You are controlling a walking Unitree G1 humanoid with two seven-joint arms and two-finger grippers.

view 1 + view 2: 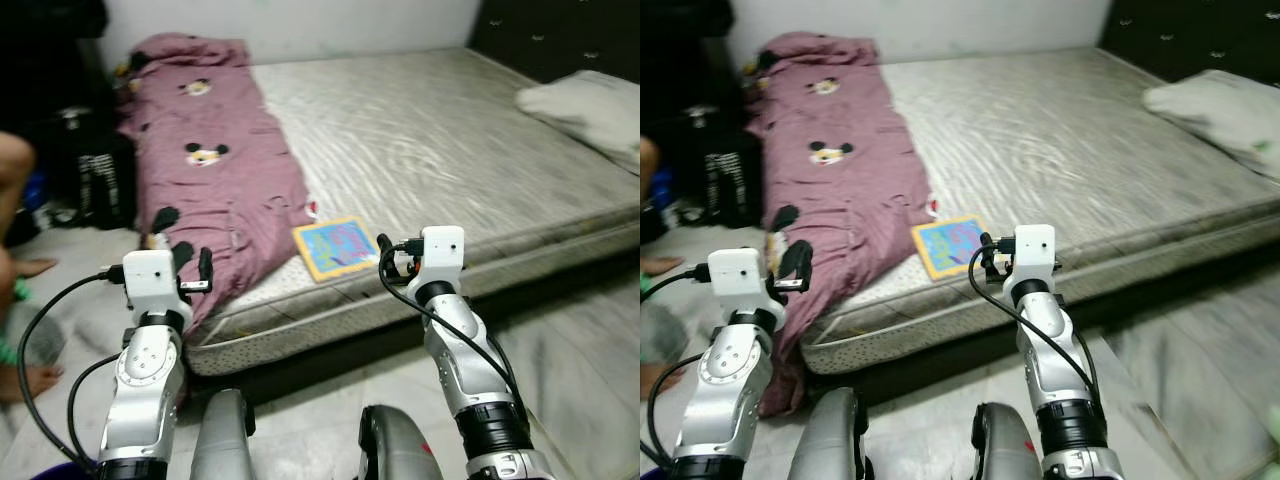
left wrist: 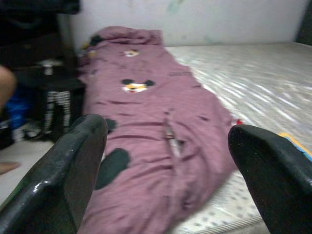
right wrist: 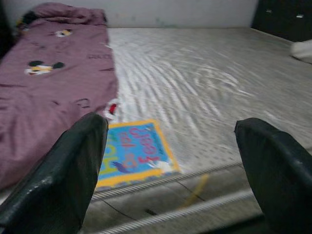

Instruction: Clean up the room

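The tidying is judged to be barely begun: nothing is held and every loose thing lies where it could be left by a sleeper.

The bare mattress (image 1: 430, 130) is taken as the landmark. Along its left side, from the wall down to the near edge, a maroon blanket (image 1: 205, 170) with cartoon mouse faces is spread in rumples, and its lower end is draped over the mattress edge towards the floor. A pale pillow (image 1: 590, 105) is seen at the mattress's far right side. A flat colourful picture book (image 1: 337, 247) is laid at the mattress's near edge, just beside the blanket's hem, with a small red item (image 3: 112, 108), too small to identify, close behind it.

A person's leg and foot (image 1: 15, 230) are seen on the floor well left of the mattress.

The left gripper (image 2: 165, 161) is raised before the blanket with its jaws spread wide and empty. The right gripper (image 3: 170, 161) is raised before the book, its jaws likewise parted and holding nothing.

The blanket, book and pillow are all judged as remaining to be dealt with.
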